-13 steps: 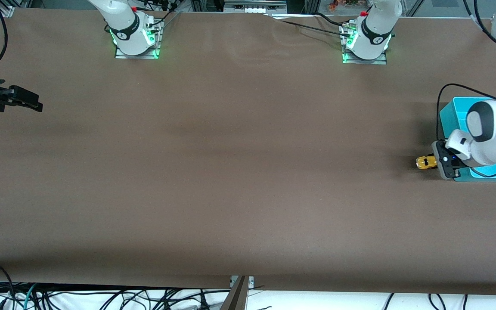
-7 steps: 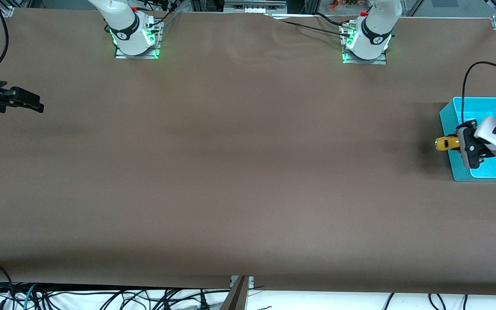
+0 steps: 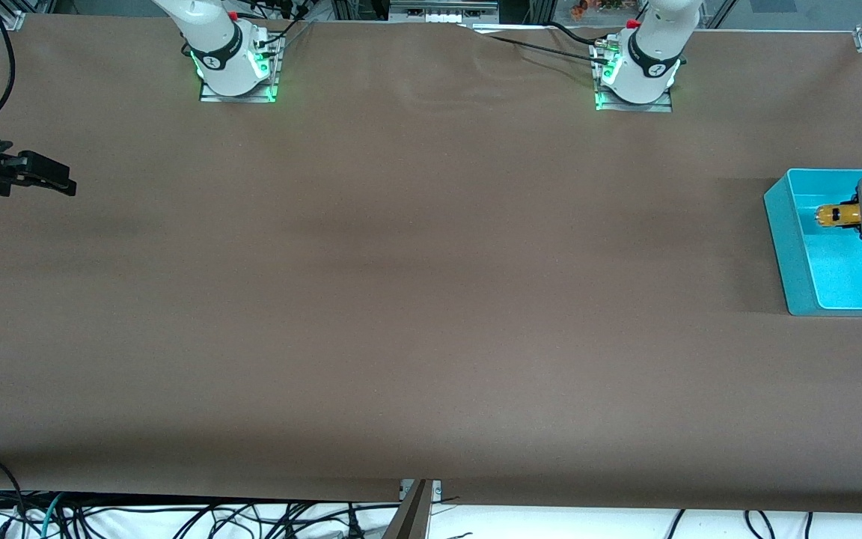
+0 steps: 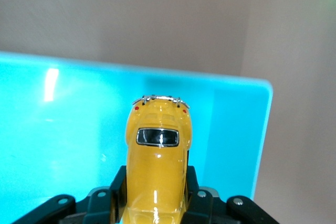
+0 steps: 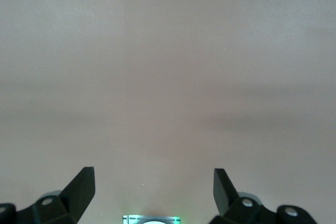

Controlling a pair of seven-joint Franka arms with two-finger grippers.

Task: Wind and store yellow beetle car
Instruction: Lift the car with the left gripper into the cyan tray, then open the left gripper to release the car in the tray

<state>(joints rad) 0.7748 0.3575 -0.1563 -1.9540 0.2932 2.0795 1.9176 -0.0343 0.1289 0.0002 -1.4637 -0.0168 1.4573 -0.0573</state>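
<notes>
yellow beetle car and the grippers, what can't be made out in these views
- Small yellow beetle-shaped toy car: its wheels and underside, left wrist view; its own body and the left gripper shut on it hide them.
- Turquoise plastic bin: one end is cut off by the front view's edge.
- Right gripper, open and waiting at the right arm's end of the table: its arm is cut off by the front view's edge.

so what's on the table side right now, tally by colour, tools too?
Yellow: 1, the toy car, held by the left tool over the bin.
Turquoise: 1, the bin at the left arm's end of the table.
Black: 2, the left tool, shut on the car, and the right tool, open, waiting over the right arm's end of the table.
Total: 4
</notes>
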